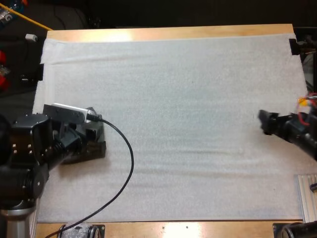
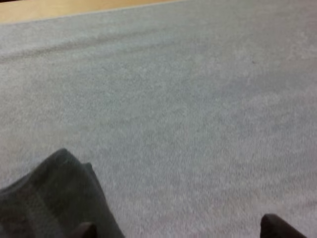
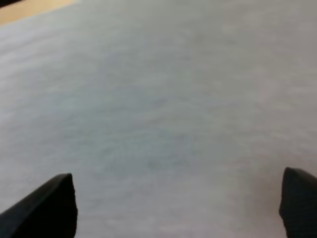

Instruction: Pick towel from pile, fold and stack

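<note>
High view: looks down over a white mat [image 1: 188,99] spread across the wooden bench [image 1: 168,32]. Catches the left gripper [image 1: 94,140] high at the mat's left side. Places the right gripper [image 1: 261,121] well apart at the right edge, above bare mat.

Left wrist view: finds a loosely folded, dark grey-green towel [image 2: 52,201] lying on the mat. Shows the fingers [image 2: 280,229] set wide apart and holding nothing, one tip at the towel's edge, the other well clear over bare mat.

Right wrist view: frames both fingers [image 3: 49,206] spread wide over bare mat, nothing between them.

Looks soft, light and limp by the rounded folds. Likely to sag and bunch when lifted rather than keep any shape. Best pinched at a raised ridge or a free corner of the towel, not pressed flat into the mat.
</note>
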`<state>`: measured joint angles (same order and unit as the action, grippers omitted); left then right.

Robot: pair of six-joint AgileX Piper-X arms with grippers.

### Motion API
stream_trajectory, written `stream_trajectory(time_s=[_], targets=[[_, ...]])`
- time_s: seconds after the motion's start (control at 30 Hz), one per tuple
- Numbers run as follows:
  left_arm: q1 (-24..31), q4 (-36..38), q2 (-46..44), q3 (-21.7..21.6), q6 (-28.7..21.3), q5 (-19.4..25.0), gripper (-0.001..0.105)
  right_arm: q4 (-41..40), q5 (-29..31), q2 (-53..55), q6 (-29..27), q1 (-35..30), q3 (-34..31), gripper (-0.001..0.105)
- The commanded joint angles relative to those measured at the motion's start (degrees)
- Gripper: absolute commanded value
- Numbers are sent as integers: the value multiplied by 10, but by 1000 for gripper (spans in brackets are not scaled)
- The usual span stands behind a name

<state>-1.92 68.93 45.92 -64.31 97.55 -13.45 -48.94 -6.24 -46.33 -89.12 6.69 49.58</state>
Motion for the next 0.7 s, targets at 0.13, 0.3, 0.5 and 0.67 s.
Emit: stream_trajectory(time_s=[0.13, 0.3, 0.5, 0.67], targets=[[-2, 3, -18, -5, -2, 1, 62, -79, 0, 34, -92, -78, 4, 81], [-2, 11, -42, -5, -10, 13, 62, -106, 9, 100, -101, -91, 4, 81], [-2, 38, -86, 18, -31, 13, 62, -162, 9, 172, -141, -91, 4, 81], [-2, 46, -140, 82, -31, 13, 62, -201, 11, 232, -144, -91, 4, 81]])
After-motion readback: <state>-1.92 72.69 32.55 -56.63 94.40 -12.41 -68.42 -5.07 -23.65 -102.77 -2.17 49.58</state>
